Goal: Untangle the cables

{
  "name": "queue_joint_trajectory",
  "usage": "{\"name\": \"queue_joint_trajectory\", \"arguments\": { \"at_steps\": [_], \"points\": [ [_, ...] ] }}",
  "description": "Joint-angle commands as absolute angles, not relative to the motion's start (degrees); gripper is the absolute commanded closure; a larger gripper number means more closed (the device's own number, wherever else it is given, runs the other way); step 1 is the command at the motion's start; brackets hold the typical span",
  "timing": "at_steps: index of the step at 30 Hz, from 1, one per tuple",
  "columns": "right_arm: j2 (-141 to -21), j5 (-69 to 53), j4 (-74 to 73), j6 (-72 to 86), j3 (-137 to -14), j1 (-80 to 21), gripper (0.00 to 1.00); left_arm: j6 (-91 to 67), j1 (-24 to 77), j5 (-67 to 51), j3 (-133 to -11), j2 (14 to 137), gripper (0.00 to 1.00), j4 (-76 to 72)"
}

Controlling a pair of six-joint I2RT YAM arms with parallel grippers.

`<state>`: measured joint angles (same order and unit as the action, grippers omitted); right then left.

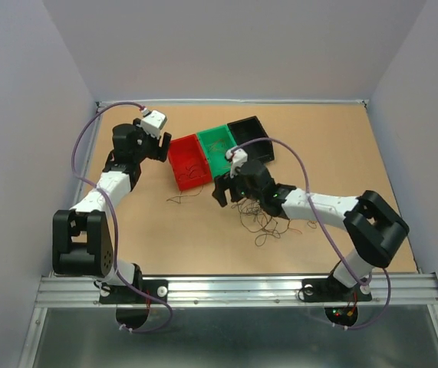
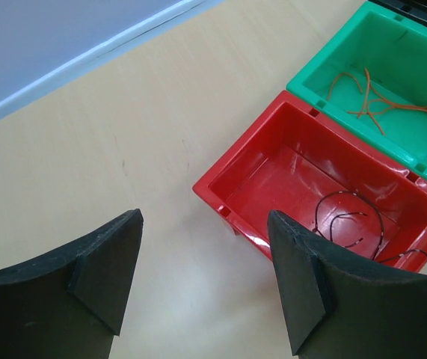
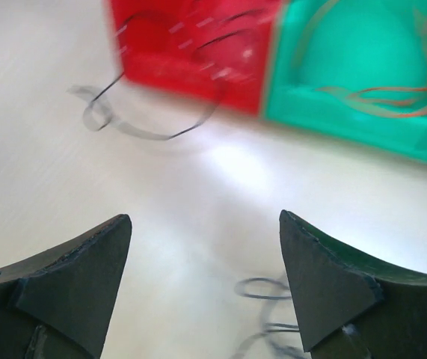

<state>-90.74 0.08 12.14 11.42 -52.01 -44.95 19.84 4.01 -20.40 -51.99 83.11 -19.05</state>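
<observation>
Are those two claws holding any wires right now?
No. The left gripper and the right gripper are both open, nothing gripped between their fingers.

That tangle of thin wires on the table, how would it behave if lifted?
Probably floppy: the wire tangle lies in loose, hair-thin curls on the table. Likely very light. Overlapping loops suggest one pulled strand may drag others along.

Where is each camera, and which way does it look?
Top external: above and behind, looking down on table; left arm and right arm show.
Left wrist: on left arm, facing red bin and green bin; open left end effector shows.
Right wrist: on right arm, low over table; open right end effector shows.
Wrist views share both bins.
</observation>
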Motion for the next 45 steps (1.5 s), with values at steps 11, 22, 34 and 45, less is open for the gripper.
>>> {"name": "queue_joint_trajectory", "arguments": {
  "at_steps": [11,22,34,45],
  "points": [
    [-106.2,15.3,29.2,30.4,-57.0,-57.9,0.03,18.5,4.0,-20.6,-47.2,77.3,0.2,-27.0],
    [-122.2,30.2,42.9,44.1,-69.4,-61.5,0.0,17.8,3.9,-19.2,-45.4,75.6,0.21,-29.3],
    [-113.0,29.1,31.3,37.4,-67.5,-60.9,0.87,18.2,3.9,-20.6,-44.6,75.1,0.2,-29.6],
    [-115.8,9.7,14.8,30.6,-84.0,-51.5,0.99,18.9,3.9,-21.4,-45.3,76.9,0.2,-29.1]
  ]
}}
